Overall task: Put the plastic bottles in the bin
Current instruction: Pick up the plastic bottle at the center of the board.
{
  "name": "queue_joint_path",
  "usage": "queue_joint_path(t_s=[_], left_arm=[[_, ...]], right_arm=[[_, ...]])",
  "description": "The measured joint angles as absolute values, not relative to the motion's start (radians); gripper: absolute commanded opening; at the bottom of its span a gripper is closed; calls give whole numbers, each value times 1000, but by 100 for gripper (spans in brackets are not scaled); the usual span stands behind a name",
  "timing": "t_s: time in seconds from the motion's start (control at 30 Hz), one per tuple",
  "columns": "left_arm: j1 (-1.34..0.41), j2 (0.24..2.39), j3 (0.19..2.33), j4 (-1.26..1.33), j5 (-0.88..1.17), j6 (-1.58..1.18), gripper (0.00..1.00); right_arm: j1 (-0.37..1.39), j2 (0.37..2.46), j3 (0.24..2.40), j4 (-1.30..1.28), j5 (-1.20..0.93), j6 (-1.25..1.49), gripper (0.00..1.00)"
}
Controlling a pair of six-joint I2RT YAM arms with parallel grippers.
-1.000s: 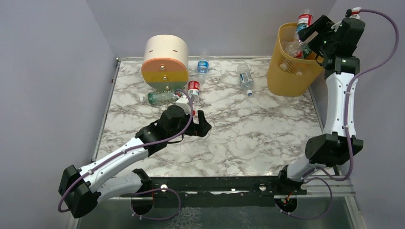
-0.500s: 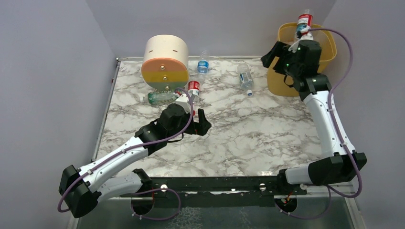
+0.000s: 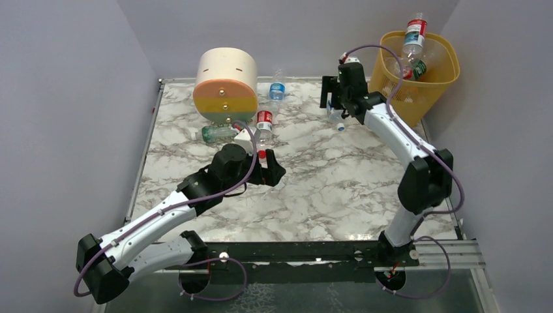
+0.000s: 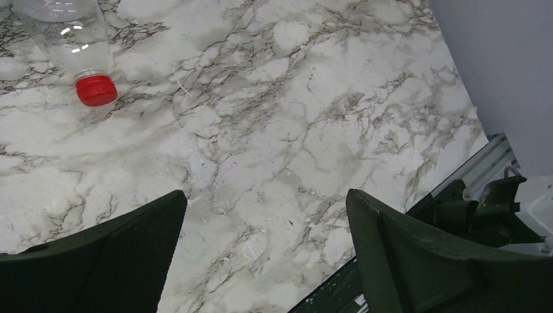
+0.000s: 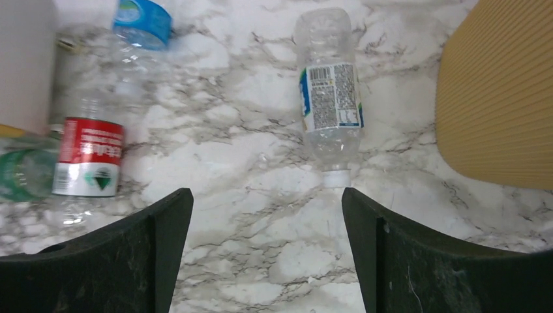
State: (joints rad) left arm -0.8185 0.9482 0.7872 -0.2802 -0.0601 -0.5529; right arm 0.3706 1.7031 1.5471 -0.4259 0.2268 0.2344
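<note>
The step in hand is the reach for the next bottle. The right claw (image 3: pixel 330 103) hangs over the white-labelled bottle (image 5: pixel 329 98), jaws wide and empty. That bottle lies on its side on the marble table (image 3: pixel 339 176), white cap toward the claw, just beside the bin (image 3: pixel 435 77) at the upper right of the top view. The bin holds several binned bottles (image 3: pixel 415 31), one poking above the rim.

The next move, as I judge it, calls for lowering the jaws astride the bottle's body, across its length, then closing, lifting and carrying it over the rim.

The left claw (image 3: pixel 270 168), also wide and empty, sits near the red-labelled bottle (image 3: pixel 264 121) at centre frame. Its own wrist view shows only that bottle's red cap and clear neck, cut off at the upper left.

The green bottle (image 3: pixel 218 134) and blue-labelled bottle (image 3: pixel 278 89) lie by the round drawer unit (image 3: pixel 225 81). Anything behind that unit is hidden. How many bottles sit in the bin cannot be counted.
</note>
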Motion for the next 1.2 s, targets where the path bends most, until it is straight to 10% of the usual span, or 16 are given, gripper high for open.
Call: queue_joint_path(t_s=[0.4, 1.2], left_arm=[[-818, 907, 787, -315, -69, -572, 99], [-818, 902, 787, -338, -75, -576, 99]], right_arm=[[360, 2106, 1843, -505, 309, 163, 91], [247, 2239, 1826, -477, 151, 171, 81]])
